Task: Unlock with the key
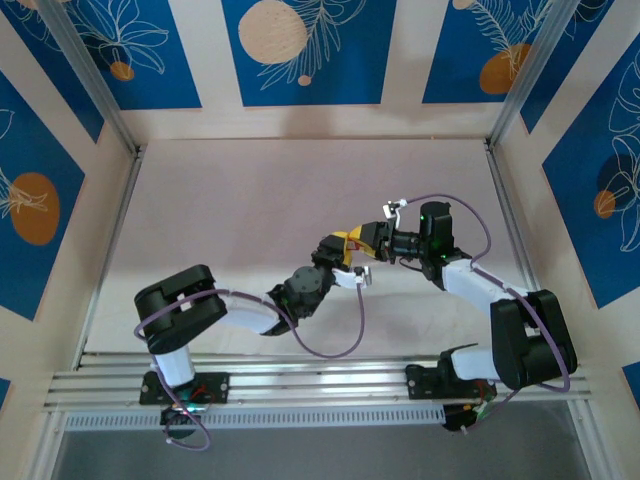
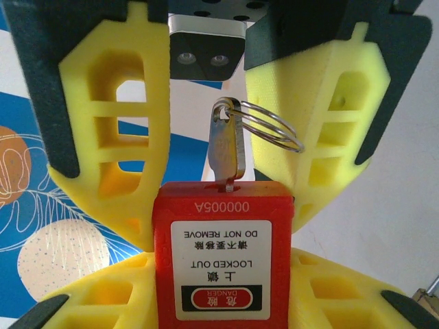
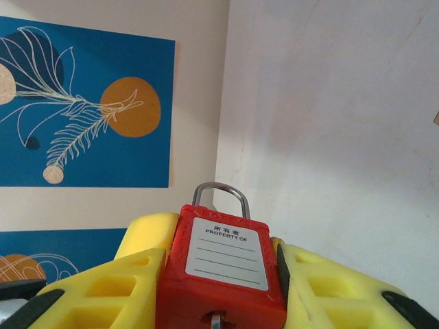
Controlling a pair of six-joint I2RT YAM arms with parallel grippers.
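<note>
Left wrist view: the left claw (image 2: 223, 274) is clamped on a red plastic safety padlock (image 2: 221, 247), yellow fingers pressing both of its flanks. A small flat silvery metal key (image 2: 228, 154) stands out of the lock's keyhole end, blade seated, with a thin wire split ring (image 2: 274, 130) hanging from its head. The right claw (image 2: 221, 171) faces it, jaws closed on the lock's flanks too. From the right wrist, the padlock's steel shackle (image 3: 221, 195) looks closed. All this is held off the pale surface (image 1: 250, 200), roughly midway between its left and right edges.

The step in hand is probably handing the padlock from the left claw to the right. It should go best if the right claw holds the lock body firm while the left claw opens and backs away.
</note>
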